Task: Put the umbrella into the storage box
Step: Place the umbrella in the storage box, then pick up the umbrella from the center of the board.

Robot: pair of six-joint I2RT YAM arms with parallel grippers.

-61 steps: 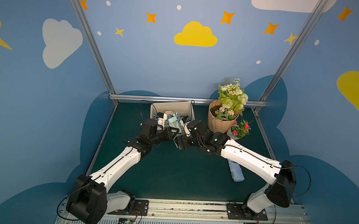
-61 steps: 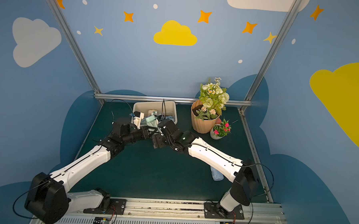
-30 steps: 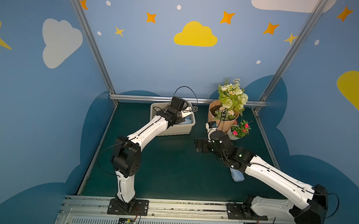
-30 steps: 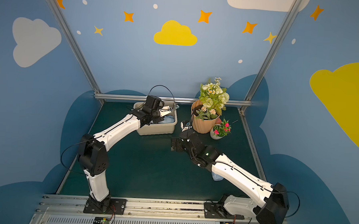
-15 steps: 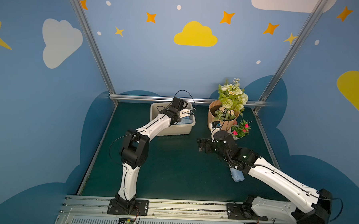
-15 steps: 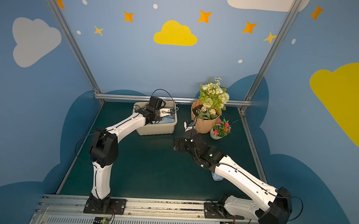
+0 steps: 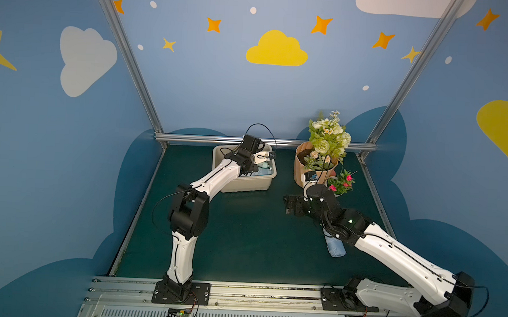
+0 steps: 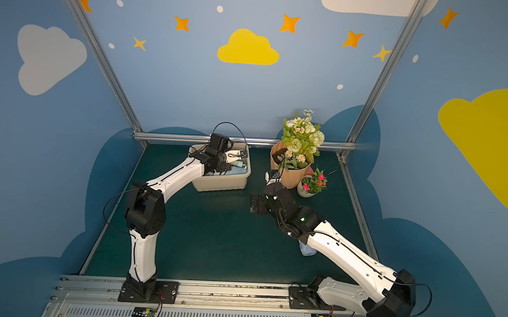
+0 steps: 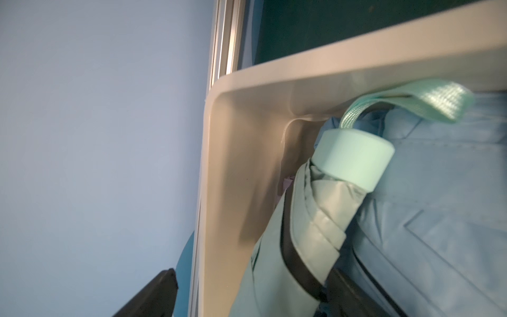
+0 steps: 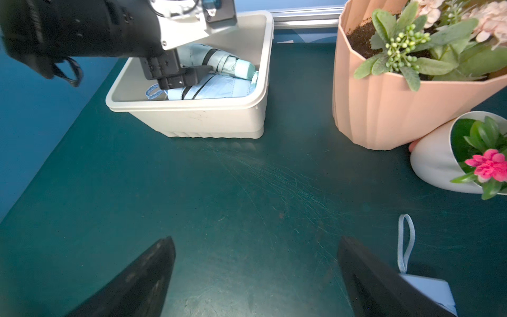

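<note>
The beige storage box (image 7: 245,189) (image 8: 222,185) (image 10: 205,120) stands at the back of the green mat. Inside it a mint folded umbrella (image 9: 315,219) (image 10: 219,61) (image 7: 265,165) lies on a light blue umbrella (image 10: 219,88). My left gripper (image 9: 252,274) (image 7: 256,167) (image 8: 232,164) reaches into the box, jaws wide apart on either side of the mint umbrella, not pinching it. My right gripper (image 10: 256,241) (image 7: 289,205) (image 8: 255,204) hangs open and empty over bare mat. Another light blue umbrella (image 7: 335,248) (image 8: 307,250) (image 10: 430,289) lies on the mat under my right arm.
A ribbed peach flower pot (image 7: 308,174) (image 10: 384,104) and a small white pot (image 7: 338,188) (image 10: 439,164) with pink flowers stand right of the box. Metal rails and blue walls close in the mat at the back and sides.
My left arm carried the mint umbrella from in front of the box into it, and its jaws have now opened. My right arm drew back to the right, open.
</note>
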